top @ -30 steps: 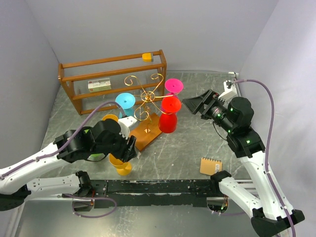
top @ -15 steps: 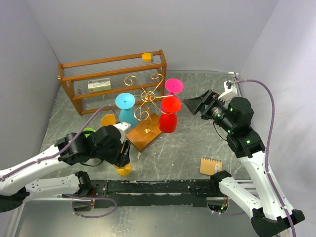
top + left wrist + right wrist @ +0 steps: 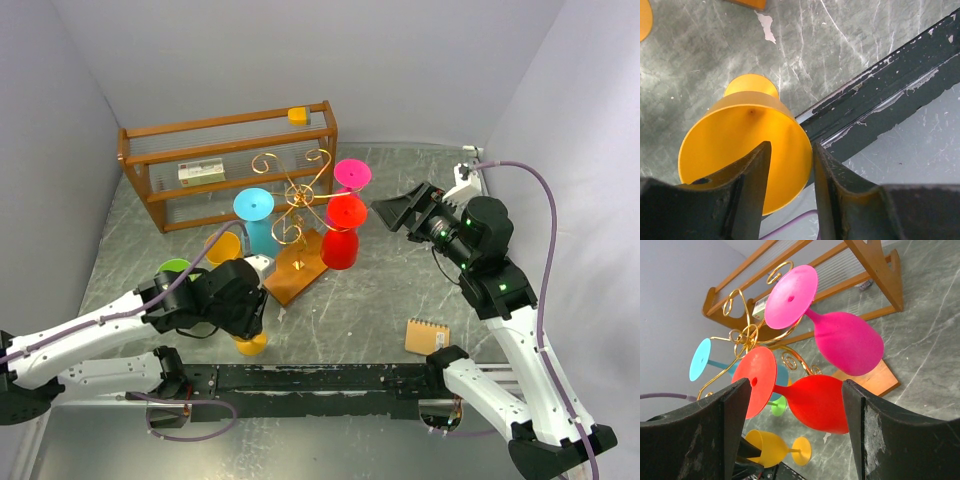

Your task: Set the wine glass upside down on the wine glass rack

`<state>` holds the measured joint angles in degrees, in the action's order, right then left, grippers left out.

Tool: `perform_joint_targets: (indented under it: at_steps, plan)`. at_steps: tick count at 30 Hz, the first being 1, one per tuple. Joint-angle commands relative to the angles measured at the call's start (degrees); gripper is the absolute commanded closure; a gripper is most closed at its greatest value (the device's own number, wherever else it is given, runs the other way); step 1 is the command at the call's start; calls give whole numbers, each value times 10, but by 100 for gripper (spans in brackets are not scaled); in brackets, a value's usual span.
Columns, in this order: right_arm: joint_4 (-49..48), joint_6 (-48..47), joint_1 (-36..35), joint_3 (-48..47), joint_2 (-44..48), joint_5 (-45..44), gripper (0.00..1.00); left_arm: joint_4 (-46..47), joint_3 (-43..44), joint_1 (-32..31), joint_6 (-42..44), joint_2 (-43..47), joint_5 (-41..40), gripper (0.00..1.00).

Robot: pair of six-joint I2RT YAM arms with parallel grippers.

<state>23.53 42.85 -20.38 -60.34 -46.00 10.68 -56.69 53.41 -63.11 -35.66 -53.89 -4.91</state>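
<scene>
Overhead first: yellow wine glass (image 3: 250, 344) on its side on the table (image 3: 370, 300), close to the black front rail (image 3: 330, 378) and mostly hidden under the left gripper (image 3: 256, 318). Only the foot showing, pointed mostly rightward; long axis therefore roughly left-to-right, bowl end under the left gripper. Rack just beyond and slightly right of that gripper, with a blue glass (image 3: 254, 205), red glass (image 3: 345, 232) and pink glass (image 3: 352, 175) foot-up at it. Across the rack, right gripper (image 3: 397, 212) spread wide, holding nothing, well apart from the yellow glass. Left arm plainly the nearer.

Next, left wrist. Bowl straight ahead, rim nearest the lens, stem and foot beyond. Both fingers (image 3: 752, 185) partway together, the bowl's right flank in the gap; pinching or merely straddling, impossible to tell.

Lastly, right wrist. Broad gap between the two black fingers, red and pink glasses framed in it, yellow glass (image 3: 771, 446) low and far off on the table.

Judged: needs a sure hold on the bowl, then a lift and a turn to foot-up before meeting a free scroll.
</scene>
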Motion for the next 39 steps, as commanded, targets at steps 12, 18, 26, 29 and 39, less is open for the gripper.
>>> perform_joint_targets:
  at_steps: [12,18,26,29,39]
  plan:
    - [10,3,-3,-16,12,-15,27,6,32,-3,30,4,-12,93]
    - [13,10,-3,-14,21,-26,27,22,53,-3,65,34,40,93]
    - [8,13,-3,-8,39,-34,26,145,73,-3,139,97,195,93]
    - [-11,14,-3,0,50,-28,26,211,76,-3,171,116,257,93]
    - [-64,16,-3,1,97,-38,25,383,110,-3,219,134,301,93]
